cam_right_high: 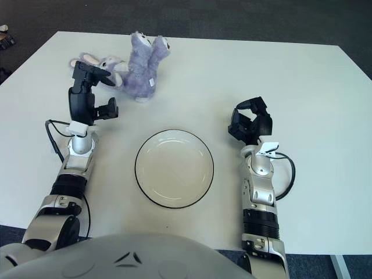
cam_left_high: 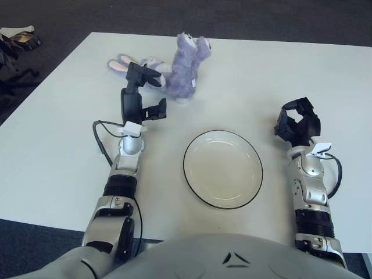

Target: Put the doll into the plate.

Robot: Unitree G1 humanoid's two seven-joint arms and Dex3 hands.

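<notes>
A purple plush rabbit doll (cam_left_high: 181,70) lies on the far side of the white table, ears (cam_left_high: 120,63) pointing left and feet up. The white plate (cam_left_high: 223,168) with a dark rim sits empty in the middle, nearer to me. My left hand (cam_left_high: 141,93) is raised just left of the doll, fingers spread, its upper fingers over the doll's head and holding nothing. My right hand (cam_left_high: 297,123) shows right of the plate with its fingers curled and empty.
The white table (cam_left_high: 302,75) stretches wide to the right and far side. Dark carpet surrounds it. Some dark clutter (cam_left_high: 17,40) lies on the floor off the far left edge.
</notes>
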